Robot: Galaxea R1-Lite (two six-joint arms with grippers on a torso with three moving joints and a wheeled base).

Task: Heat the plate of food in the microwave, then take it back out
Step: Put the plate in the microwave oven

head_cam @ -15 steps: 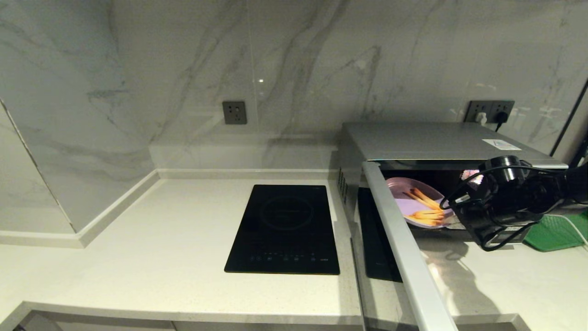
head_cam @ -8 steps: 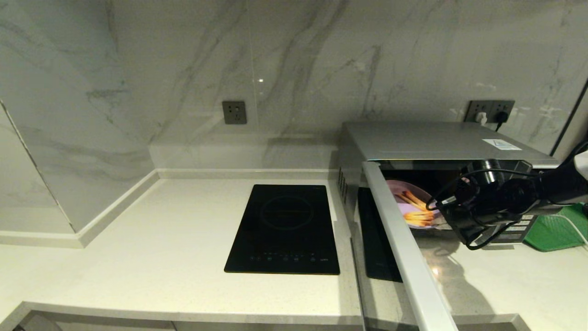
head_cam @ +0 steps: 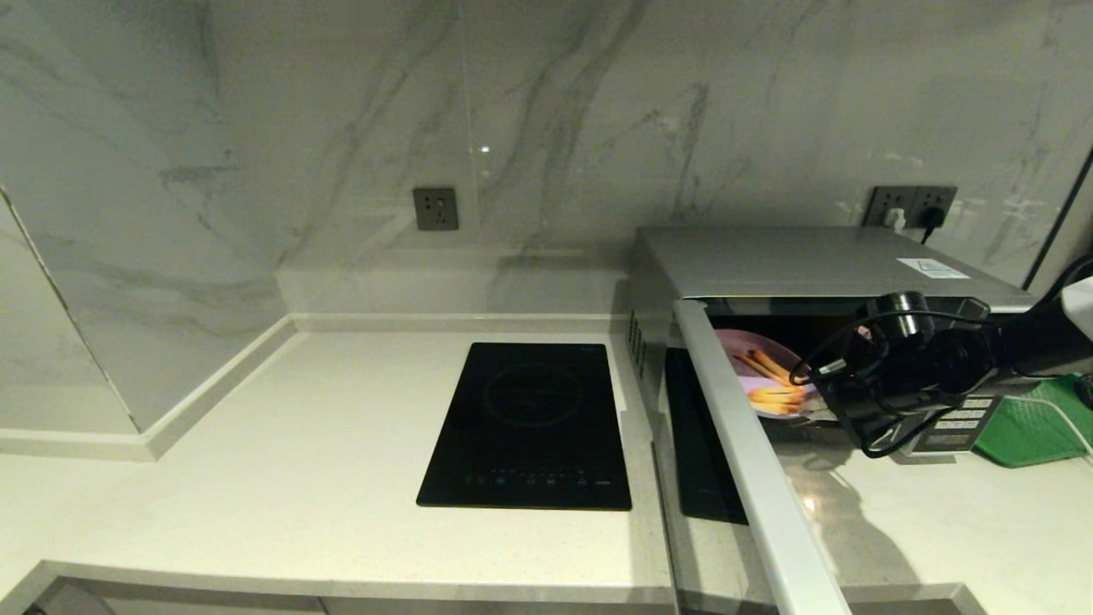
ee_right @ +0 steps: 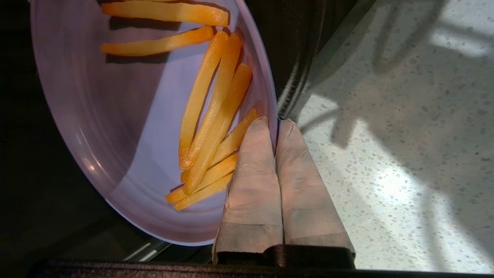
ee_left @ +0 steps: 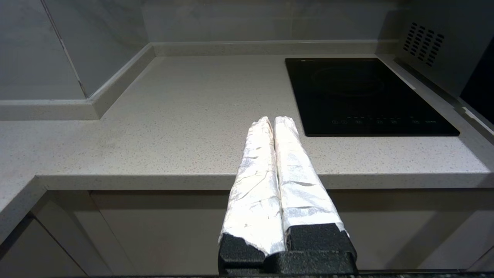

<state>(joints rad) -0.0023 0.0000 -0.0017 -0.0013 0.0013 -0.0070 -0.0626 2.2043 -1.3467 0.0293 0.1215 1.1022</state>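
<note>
Lavender in colour, the plate of food (ee_right: 127, 127) is seen half inside the mouth of the microwave (head_cam: 811, 265), whose door (head_cam: 751, 461) is swung wide open toward the robot. The rim of the plate is clamped by the right tool (ee_right: 276, 123), with one padded finger (ee_right: 252, 173) laid over the inner face of the plate and the other finger beneath the rim, on the worktop side. From the tool, the body of the plate extends into the dark cavity, so the coming move is judged to run along the line between the cavity and the speckled worktop (ee_right: 386, 154) in front of it. Whether the plate is on its way in or out cannot be told from this moment alone. Several yellow-orange sticks (ee_right: 216, 112) are held on the plate, most of them bunched near the clamped rim with their long axes pointing roughly toward the fingers, and two lying crosswise farther in. The plate appears tilted, so a slide of the sticks is judged a risk. The left tool (ee_left: 274, 123) is parked with its fingers pressed together on nothing, in front of the worktop edge, well apart from the microwave, near a black hob (head_cam: 529, 423). A green tray (head_cam: 1037, 431) lies beyond the microwave.
</note>
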